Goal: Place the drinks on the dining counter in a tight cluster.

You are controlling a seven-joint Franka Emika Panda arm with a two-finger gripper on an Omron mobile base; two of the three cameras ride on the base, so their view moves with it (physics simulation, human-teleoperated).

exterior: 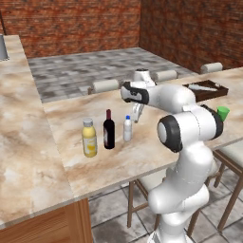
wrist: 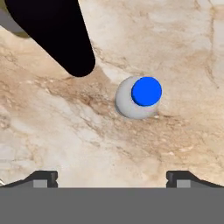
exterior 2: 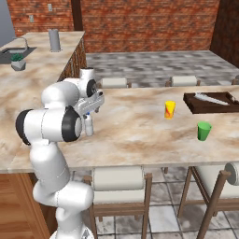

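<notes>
Three drinks stand upright in a close row on the dining counter point(exterior: 142, 156), a long slab of beige-brown marbled stone on a wood base, not far from its near edge and close to the inner corner where it meets the side counter.

The yellow juice bottle point(exterior: 89, 138) is stubby, with a pale cap and a lighter band around its body. Just beside it stands the wine bottle point(exterior: 109, 130), tall and dark, with a red neck. Next in the row is the small white bottle point(exterior: 127, 128), slim, with a round blue cap; from the hand view it reads as a pale grey-white disc topped by a bright blue one point(wrist: 139, 97), and the dark wine bottle point(wrist: 52, 33) slants across that picture's upper left corner. The three are near one another but gaps show between them. No label text or brand can be read on any of them.

The gripper point(exterior: 138, 114) hangs just above and beside the white bottle, fingers spread wide and grasping nothing; in the hand view its two tips sit far apart at the bottom with bare stone between them.

Further along the counter are a small yellow cup point(exterior 2: 170, 109), a green cup point(exterior 2: 203, 131) near the near edge, and a dark wooden tray point(exterior 2: 211, 102).
</notes>
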